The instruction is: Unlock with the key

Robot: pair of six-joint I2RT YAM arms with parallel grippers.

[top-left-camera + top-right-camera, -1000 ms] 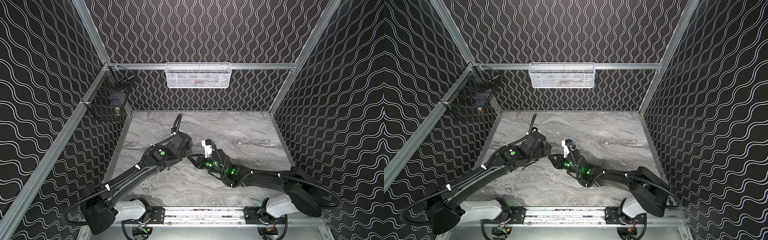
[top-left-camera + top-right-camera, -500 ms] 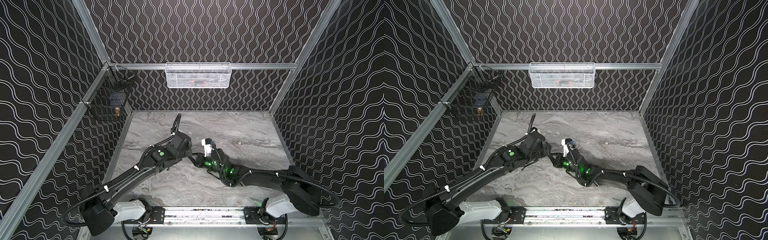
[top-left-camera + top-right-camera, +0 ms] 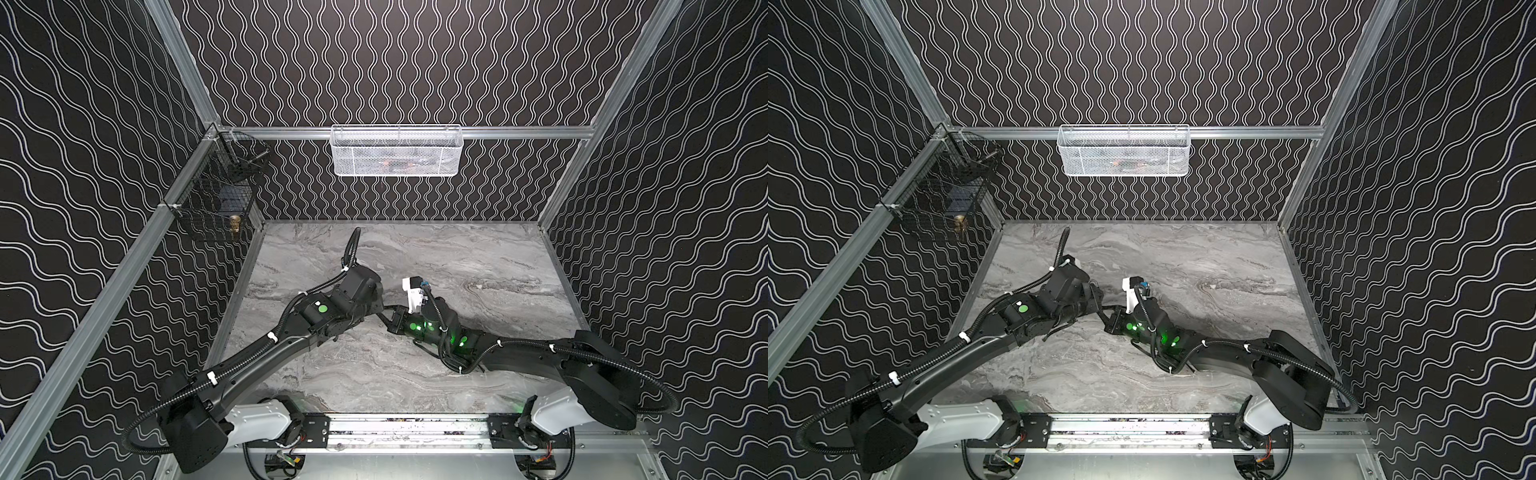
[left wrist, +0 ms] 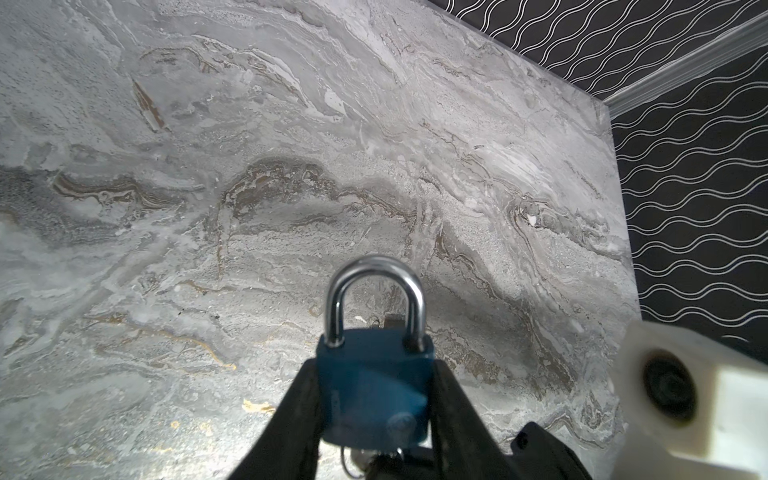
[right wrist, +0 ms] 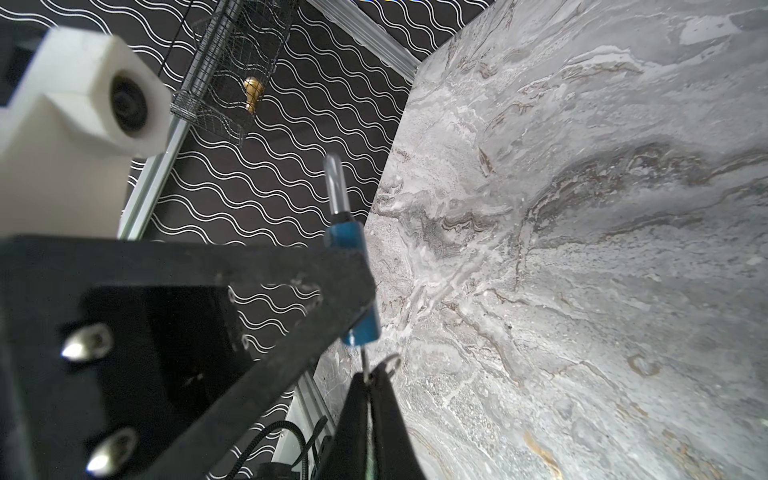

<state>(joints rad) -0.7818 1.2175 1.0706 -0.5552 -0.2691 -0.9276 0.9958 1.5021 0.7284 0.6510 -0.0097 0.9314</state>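
In both top views the left arm (image 3: pixel 257 357) reaches in from 7 o'clock and the right arm (image 3: pixel 532 353) from 4 o'clock. They converge near the centre of the grey marble-pattern tabletop (image 3: pixel 478 257). The left gripper (image 4: pixel 372 368) is clamped on the blue-bodied, chrome-shackled padlock (image 4: pixel 376 357), with one black finger (image 4: pixel 291 411) pressed against each narrow side of the body. The shackle (image 4: pixel 374 266) points away from the wrist, and both of its legs are seated in the body. The right gripper (image 5: pixel 368 384) has its jaws together on the small silver metal key (image 5: pixel 365 362), pinching the bow end. A thin wire key ring (image 5: pixel 390 361) protrudes beside the fingertips. The key blade runs straight from the right gripper to the base of the padlock, at the end opposite the shackle, and meets it there; insertion depth cannot be told. In both top views the padlock and key are hidden between the two gripper bodies. The white housing of the right wrist camera (image 4: pixel 685 399) sits near the padlock. A white mesh basket (image 3: pixel 397 151) hangs on the rear rail at 12 o'clock. A black wire cage (image 3: pixel 216 203) holding a small brass object (image 3: pixel 235 222) hangs on the side rail at 10 o'clock. Both are well apart from the grippers.
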